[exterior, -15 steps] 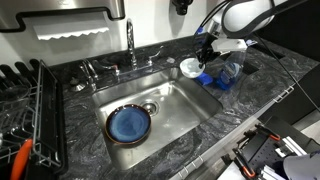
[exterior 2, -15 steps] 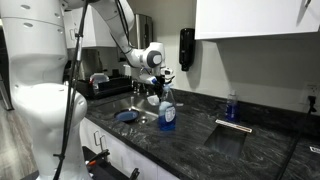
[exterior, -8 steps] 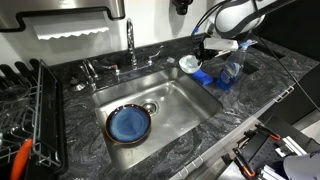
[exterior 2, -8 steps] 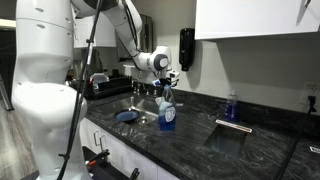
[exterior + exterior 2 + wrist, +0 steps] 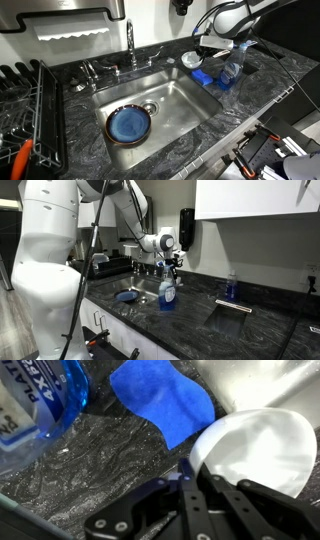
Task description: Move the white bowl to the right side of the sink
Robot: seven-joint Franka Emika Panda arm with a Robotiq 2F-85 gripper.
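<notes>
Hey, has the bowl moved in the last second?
Yes, slightly: the bowl, held by the gripper, has shifted up the exterior view, away from the sink corner beside the blue cloth.

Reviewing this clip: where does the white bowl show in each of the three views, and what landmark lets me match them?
In an exterior view: the white bowl is upper right of centre, by the far right corner of the sink.
In an exterior view: small, mid-frame, partly behind the bottle of blue liquid.
Wrist view: right of frame, beside the blue cloth.
Shared landmark: the bottle of blue liquid, close to the bowl in all three.
</notes>
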